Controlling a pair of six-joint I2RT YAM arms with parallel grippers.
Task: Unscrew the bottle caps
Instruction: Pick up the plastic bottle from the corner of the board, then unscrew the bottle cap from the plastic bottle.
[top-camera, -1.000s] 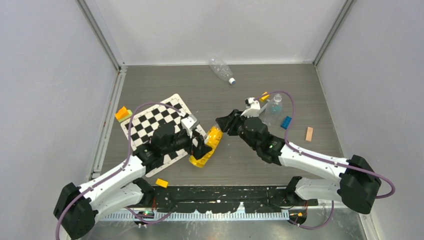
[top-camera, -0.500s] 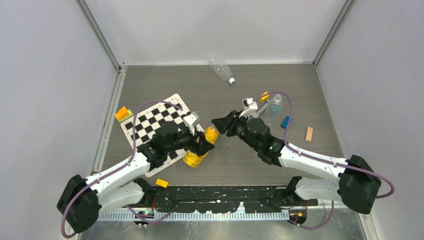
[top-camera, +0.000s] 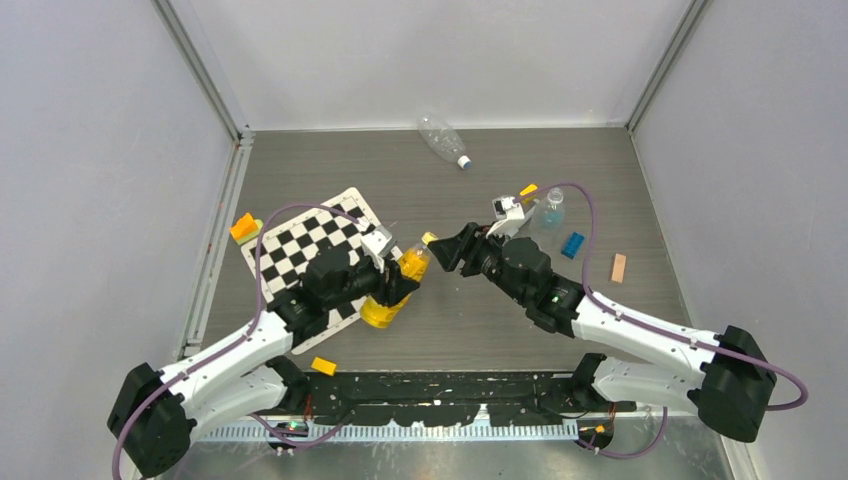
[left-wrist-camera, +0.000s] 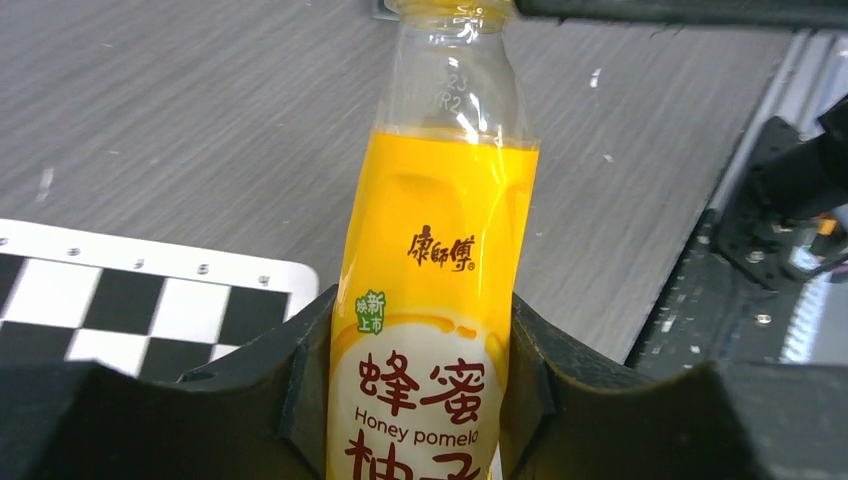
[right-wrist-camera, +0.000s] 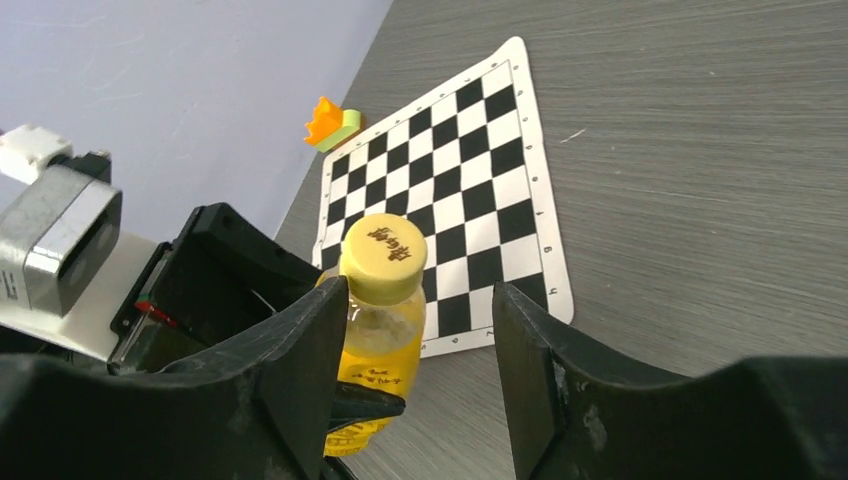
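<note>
holding the yellow-orange bottle (left-wrist-camera: 430, 300) tilted above the worktop (top-camera: 400, 170), my left tool (top-camera: 390, 288) pinches its body. my right tool (top-camera: 452, 245) is spread, fingers (right-wrist-camera: 300, 380) flanking the yellow cap (right-wrist-camera: 383, 258), not closed on it. nothing looks unscrewed yet, i judge; the clear bottle (top-camera: 440, 137) at the far edge also wears its white cap (top-camera: 464, 161).

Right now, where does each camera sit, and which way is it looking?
Top external: above and behind the arms, looking down at the table; both arms show, left gripper clamping the yellow bottle.
Left wrist: on the left arm, looking along the bottle; its black fingers flank it.
Right wrist: on the right arm, facing the yellow cap past its open fingers.
Shared: all three see the bottle.
</note>
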